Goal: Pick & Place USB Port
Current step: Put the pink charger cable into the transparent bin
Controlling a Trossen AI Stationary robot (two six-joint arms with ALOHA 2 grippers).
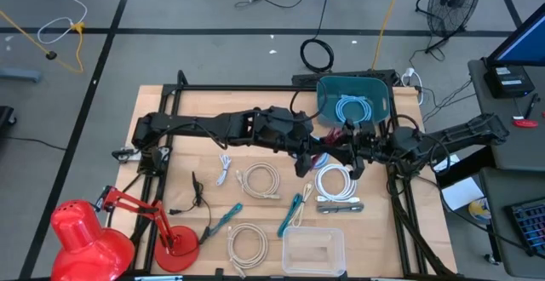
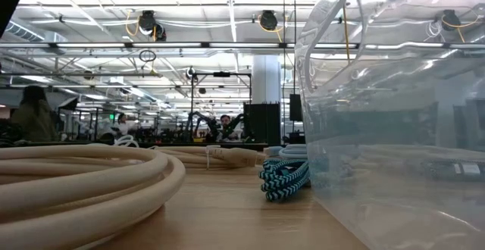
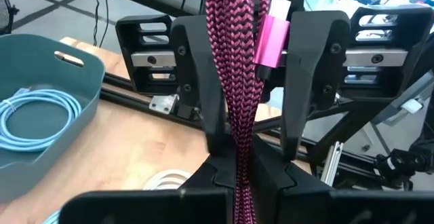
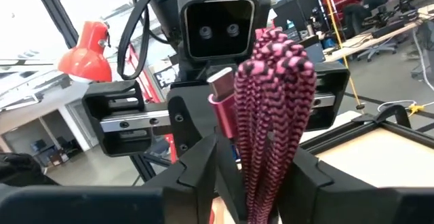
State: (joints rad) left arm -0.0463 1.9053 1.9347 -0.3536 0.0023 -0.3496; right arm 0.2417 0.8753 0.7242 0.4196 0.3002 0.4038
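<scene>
Bin (image 1: pixel 381 92) first: take the teal tub at the table's far edge as your landmark, since it already holds a pale blue cable (image 1: pixel 352 108) and is probably where the next one goes. Both arms meet just in front of its near rim. The left arm reaches in from the side away from the bin; the right arm comes from the other side and sits closer to it.

The pink braided cable (image 3: pixel 237 95) hangs bunched between the two grippers, and both wrist views show it running up between dark fingers, its long axis roughly upright, with the pink plug (image 4: pixel 222 98) near the top of the bundle. The left gripper (image 1: pixel 311 153) is clamped on the bundle. The right gripper (image 1: pixel 362 149) is still closing around it, so you are mid-handover.

What the next move turns on, in my judgement: the bin lies just beyond the cable, on the right arm's side. The right arm has the shorter carry, so the left one would need to let go first.

White cables (image 1: pixel 335 181) lie on the table nearer you than the bin.
</scene>
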